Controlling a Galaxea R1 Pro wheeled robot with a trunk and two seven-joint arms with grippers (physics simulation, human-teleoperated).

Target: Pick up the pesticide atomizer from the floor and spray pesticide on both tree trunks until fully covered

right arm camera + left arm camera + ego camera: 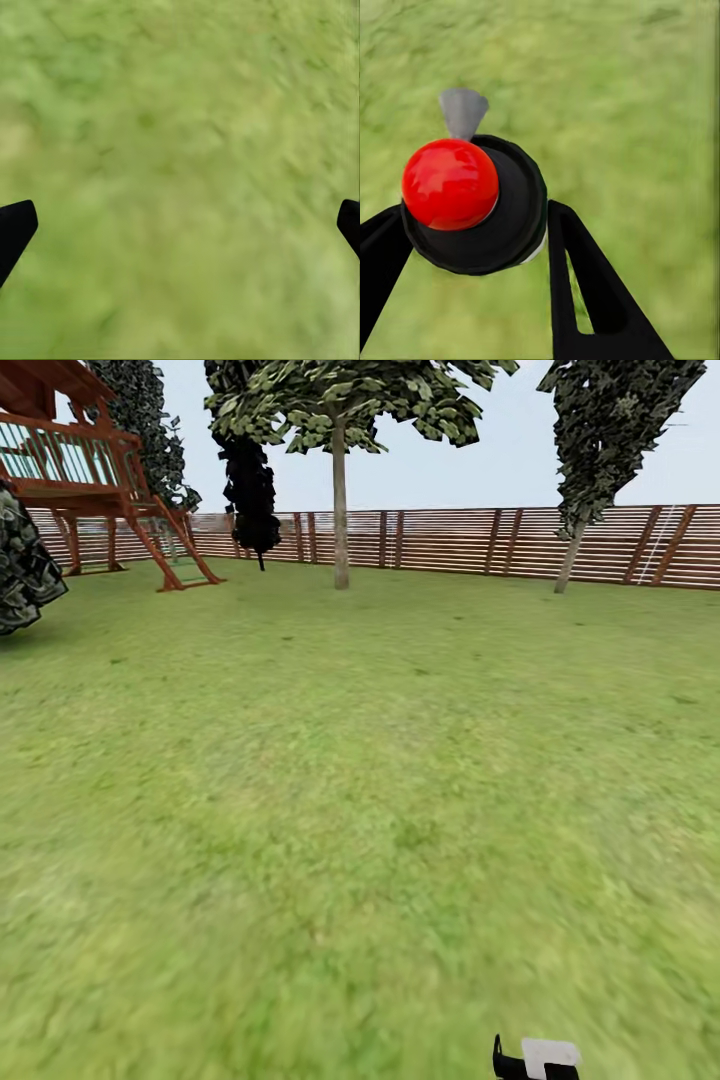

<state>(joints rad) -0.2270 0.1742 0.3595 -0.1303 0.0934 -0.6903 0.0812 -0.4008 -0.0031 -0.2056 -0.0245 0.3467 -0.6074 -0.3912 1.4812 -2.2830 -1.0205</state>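
Two trees stood far ahead of the grippers, across a wide lawn [350, 780] of blurry green grass: one tree [340, 420] near the middle of the head view, with a straight pale trunk [341, 520], and a second tree [610, 430] to the right, its trunk [570, 560] leaning a little. Both rose just in front of a brown slatted fence [450, 542] that closed the garden. Between the middle tree and a red-brown wooden play structure [90, 470] at the far left stood an all-black thin-stemmed tree [250, 480].

The left gripper [472, 247] was closed on the pesticide atomizer [499, 217], its dark fingers [585, 285] pressed against either side of the black bottle body. The bottle's red top [450, 184] faced the wrist camera, and a grey nozzle piece [463, 111] jutted beyond it over the grass.

The right gripper [180, 225] hung wide open over bare grass, with only the tips of its two fingers [15, 225] showing and nothing between them.

At the bottom edge of the head view, a small black and white part [540, 1058] showed; what it belonged to could not be told.
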